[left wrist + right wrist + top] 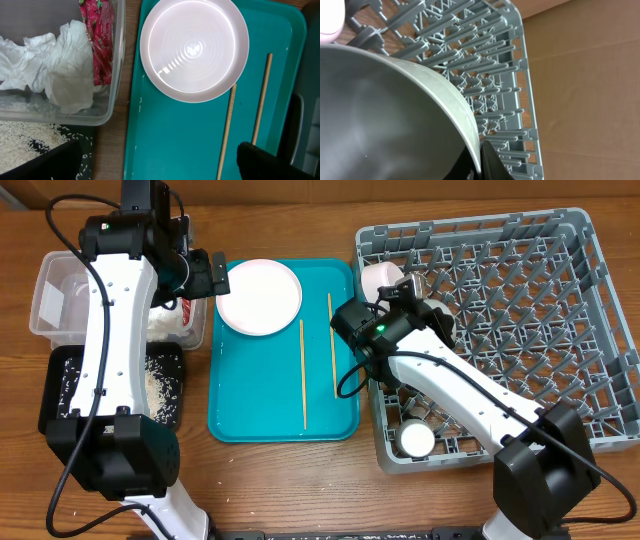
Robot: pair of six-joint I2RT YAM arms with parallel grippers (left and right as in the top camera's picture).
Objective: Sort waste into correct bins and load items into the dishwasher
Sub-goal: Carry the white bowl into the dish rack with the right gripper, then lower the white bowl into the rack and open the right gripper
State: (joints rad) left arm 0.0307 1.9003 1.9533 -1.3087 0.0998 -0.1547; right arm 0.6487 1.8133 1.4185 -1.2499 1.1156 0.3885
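My left gripper hangs open and empty over the left edge of the teal tray, one finger beside the white plate. Just ahead, the white plate lies on that tray. The clear tub holds crumpled tissue and the red wrapper. Rice lies in the black tray. My right gripper is shut on the rim of the pale grey-green bowl, over the grey dish rack. In the overhead view, the right gripper sits at the rack's left side beside a white bowl.
A small white cup stands in the rack's front-left corner. The teal tray lies between the bins and the rack, with the plate and chopsticks on it. Bare wooden table shows beyond the rack's edge.
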